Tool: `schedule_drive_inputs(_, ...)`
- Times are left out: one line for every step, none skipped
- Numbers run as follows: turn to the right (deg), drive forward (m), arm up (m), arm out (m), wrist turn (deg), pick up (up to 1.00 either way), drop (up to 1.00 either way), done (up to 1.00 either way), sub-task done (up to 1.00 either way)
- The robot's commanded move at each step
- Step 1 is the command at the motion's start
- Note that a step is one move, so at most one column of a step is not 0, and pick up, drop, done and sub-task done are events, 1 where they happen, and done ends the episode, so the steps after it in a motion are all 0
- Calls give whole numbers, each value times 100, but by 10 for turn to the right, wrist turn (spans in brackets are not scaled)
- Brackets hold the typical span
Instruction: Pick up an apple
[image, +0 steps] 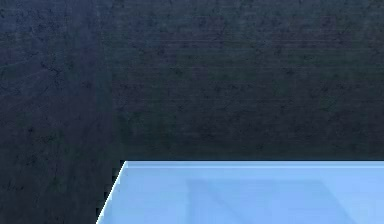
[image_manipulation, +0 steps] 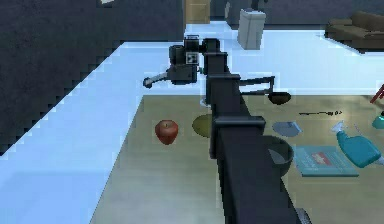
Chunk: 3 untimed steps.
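Apple: a red, round apple (image_manipulation: 167, 131) lies on the tan table (image_manipulation: 140, 180), at about 9 o'clock of the dark arm (image_manipulation: 235, 130) and near it.
Neighbours: a flat dark-olive plate (image_manipulation: 204, 125) sits at 3 o'clock of the apple, just beside it and partly behind the arm. Bare tabletop lies on the apple's other sides.
Handling: likely firm and fairly light, with a smooth, waxy skin that can slip. Being round, it may roll if nudged from 1 side. It should not break, though a hard squeeze would bruise it.
Where to hold: across the widest part, with 2 contacts on opposite sides, level with its middle.
Gripper: the gripper (image_manipulation: 152, 80) stands at about 12 o'clock of the apple, out over the table's far edge and well apart from it.
Fingers: the 2 thin fingers (image_manipulation: 160, 78) point toward 9 o'clock. I cannot tell how wide they stand.
Load: the far end shows against pale blue floor (image_manipulation: 60, 160) alone, so it holds nothing.
Ahead: dark wall (image: 190, 80) above pale floor.
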Motion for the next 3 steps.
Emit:
schedule_drive_inputs(0, 0, -26, 0, 0, 0, 0, 0, 0)
schedule_drive_inputs(0, 0, 0, 0, 0, 100, 0, 0, 0)
schedule_drive_inputs(0, 0, 10, 0, 0, 0, 0, 0, 0)
